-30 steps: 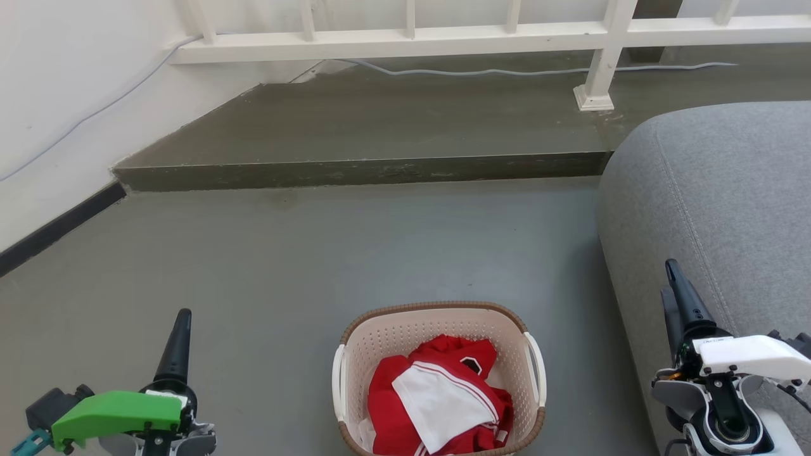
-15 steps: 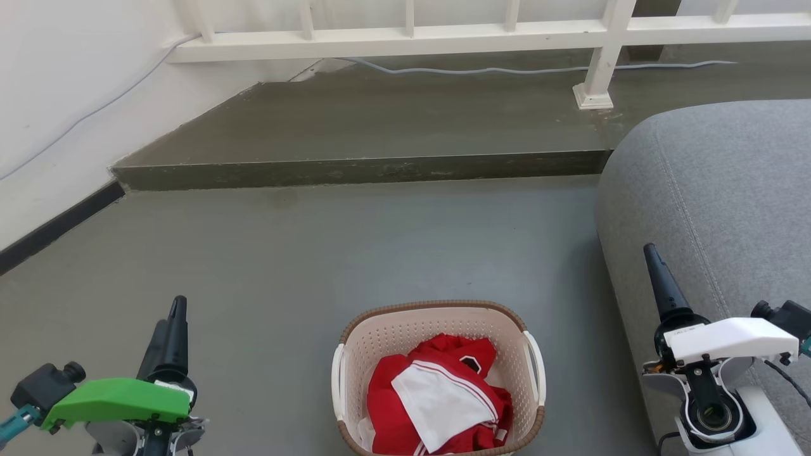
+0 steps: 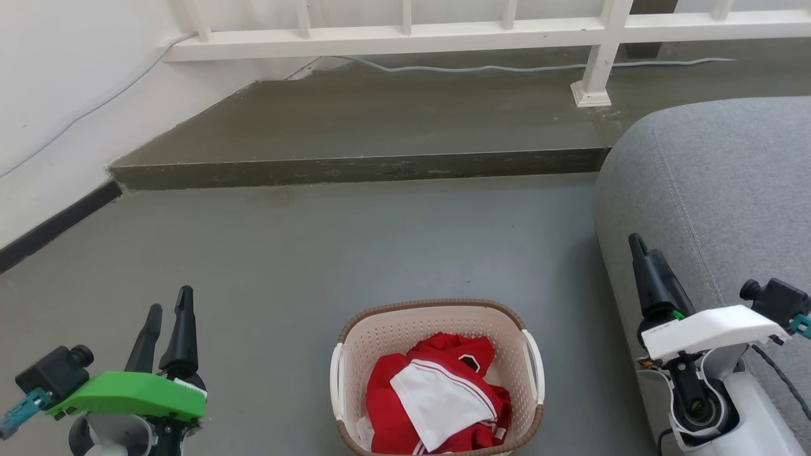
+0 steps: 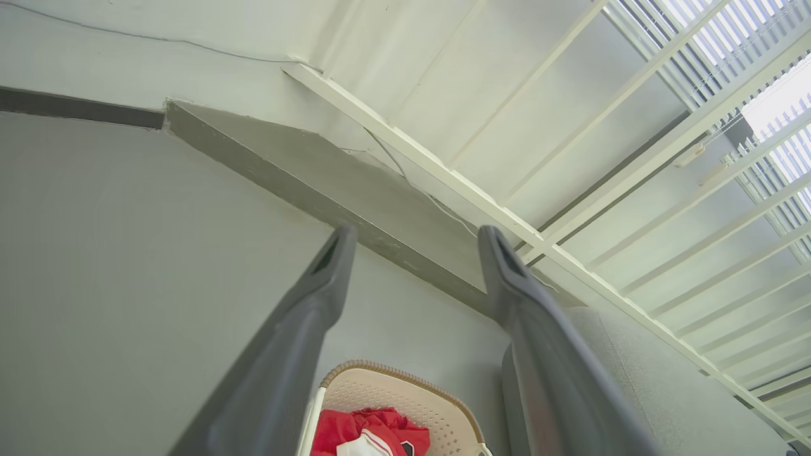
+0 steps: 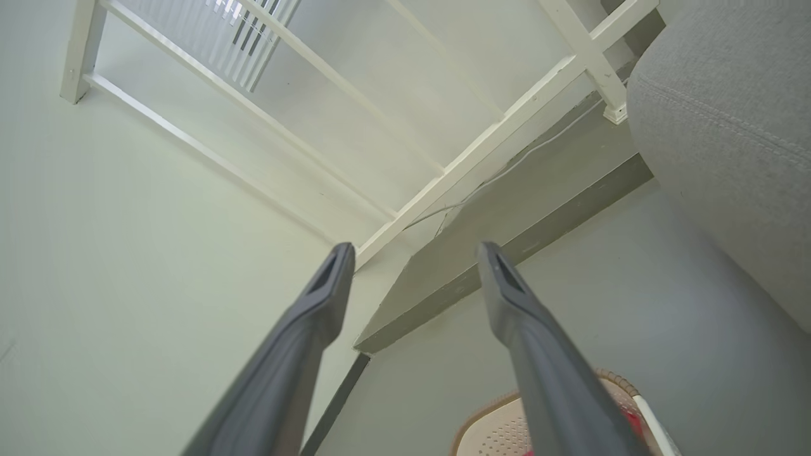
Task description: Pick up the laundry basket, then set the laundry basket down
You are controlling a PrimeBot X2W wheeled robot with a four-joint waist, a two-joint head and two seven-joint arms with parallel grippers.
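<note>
While the laundry basket (image 3: 393, 335) stands on the grey floor (image 3: 380, 253) close in front of the robot, no lift has begun. The basket sits upright and flat on the floor and contains a red and white garment (image 3: 437, 399). Its two white side handles are free.

The left gripper (image 3: 168, 303) hovers well to the left of the basket, with its fingers spread apart and nothing between them. The right gripper (image 3: 641, 250) hovers to the right of the basket, in front of the grey sofa (image 3: 716, 190). The right wrist view shows its fingers likewise parted and empty. Both grippers point away from the robot and are apart from the basket.

Status, as judged from this position:
- Pick-up: not started.
- Set-down: not started.
- Remaining steps: bring each gripper inward to a handle or to the rim, close it, raise the basket level, then lower it to the floor and release.

Beyond the basket the floor runs to a low step (image 3: 355, 171). On the step stands a white railing (image 3: 405, 41), with a pale cable (image 3: 456, 68) lying along its foot.
</note>
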